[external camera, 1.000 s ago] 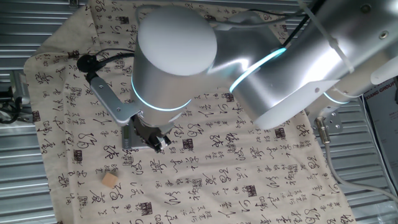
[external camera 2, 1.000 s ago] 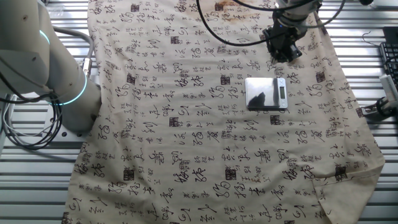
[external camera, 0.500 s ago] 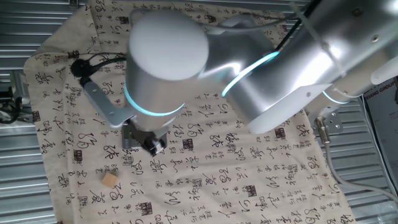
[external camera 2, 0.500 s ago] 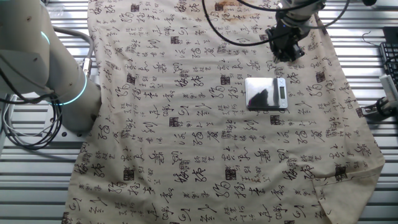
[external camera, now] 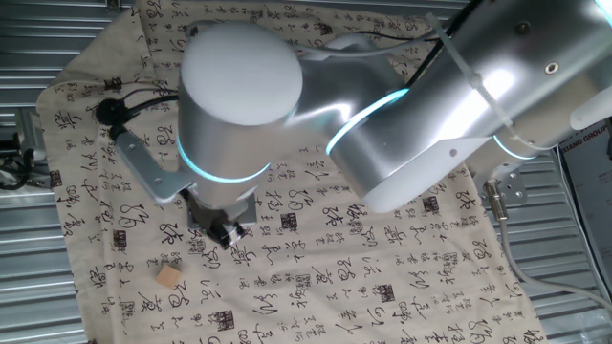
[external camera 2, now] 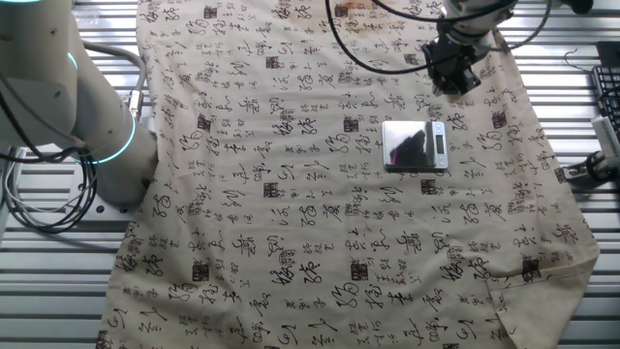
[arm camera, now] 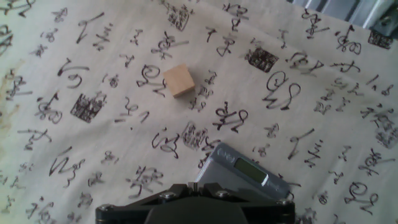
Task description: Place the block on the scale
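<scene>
Lately your gripper (external camera: pixel 222 232) has drifted toward seven o'clock in one fixed view, nearing the block (external camera: pixel 169 276), so you're approaching the pick. I judge nothing is held; whether the fingers are spread, I cannot tell. You have one block, on the cloth (arm camera: pixel 93 68) at seven o'clock of one scale (arm camera: pixel 244 170).

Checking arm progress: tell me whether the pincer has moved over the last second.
Yes. The pincer has shifted left, closer to the block.
</scene>
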Controlling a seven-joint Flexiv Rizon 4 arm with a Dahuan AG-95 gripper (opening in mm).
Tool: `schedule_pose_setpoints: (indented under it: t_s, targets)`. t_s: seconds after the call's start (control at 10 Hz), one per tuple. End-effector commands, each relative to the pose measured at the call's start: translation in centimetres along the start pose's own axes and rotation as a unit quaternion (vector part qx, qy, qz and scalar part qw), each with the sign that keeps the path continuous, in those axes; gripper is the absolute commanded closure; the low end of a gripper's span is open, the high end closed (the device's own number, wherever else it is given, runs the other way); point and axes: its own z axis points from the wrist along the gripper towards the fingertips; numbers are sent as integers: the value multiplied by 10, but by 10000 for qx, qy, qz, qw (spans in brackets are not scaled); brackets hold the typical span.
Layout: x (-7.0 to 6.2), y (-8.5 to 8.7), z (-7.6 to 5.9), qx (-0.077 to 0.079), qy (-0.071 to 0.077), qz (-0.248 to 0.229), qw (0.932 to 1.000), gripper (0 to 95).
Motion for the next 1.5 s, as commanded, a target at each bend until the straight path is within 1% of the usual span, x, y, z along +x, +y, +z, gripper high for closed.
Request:
schedule_pose_setpoints:
  t_s: [0.1, 0.3, 0.5, 0.6, 0.9, 1.0, 1.2, 1.5]
  targets:
    - [-12, 3, 5, -20, -16, -7, 10000, 950]
    - [-25, 7, 7, -36, -3, -75, 10000, 950]
    - [-34, 9, 8, -45, 4, -182, 9998, 950]
    - [-37, 10, 7, -53, -5, -282, 9996, 950]
    - [-43, 11, 5, -76, 45, -599, 9982, 950]
    - [-47, 11, 4, -110, 123, -620, 9979, 950]
    - [-52, 12, 3, -133, 216, -570, 9981, 950]
    - [-59, 13, 1, -129, 253, -558, 9980, 950]
